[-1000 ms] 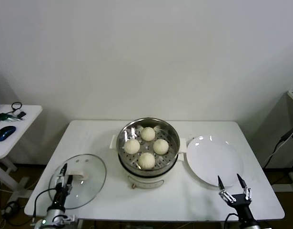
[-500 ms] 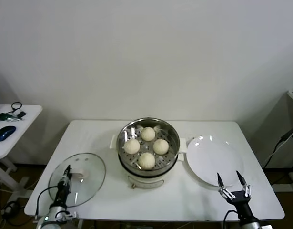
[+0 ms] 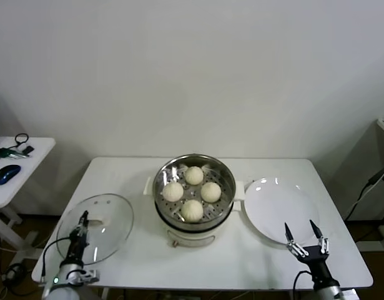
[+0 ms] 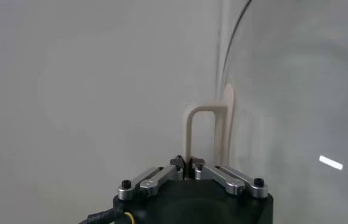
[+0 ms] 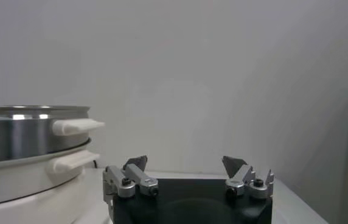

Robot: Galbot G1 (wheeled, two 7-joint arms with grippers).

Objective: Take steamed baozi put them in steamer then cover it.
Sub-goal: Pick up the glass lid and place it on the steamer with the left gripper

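Observation:
Several cream-white baozi [image 3: 192, 210] sit on the perforated tray of the steel steamer [image 3: 224, 201] at the table's middle. My left gripper [image 3: 83, 222] is shut on the cream handle [image 4: 193, 131] of the glass cover [image 3: 107, 215], which lies at the table's front left. The cover's glass [image 4: 295, 97] fills much of the left wrist view. My right gripper [image 3: 303, 234] is open and empty at the front right, below the plate; it also shows in the right wrist view [image 5: 185, 164], with the steamer [image 5: 22, 137] to one side.
A flat white plate [image 3: 280, 209] lies right of the steamer. A side table [image 3: 26, 181] with a mouse [image 3: 5, 174] and cables stands at the far left. The white table's front edge [image 3: 198, 280] is near both grippers.
My left gripper has closed on the cover's handle, and the cover has shifted slightly left. The right gripper has stayed nearly still.

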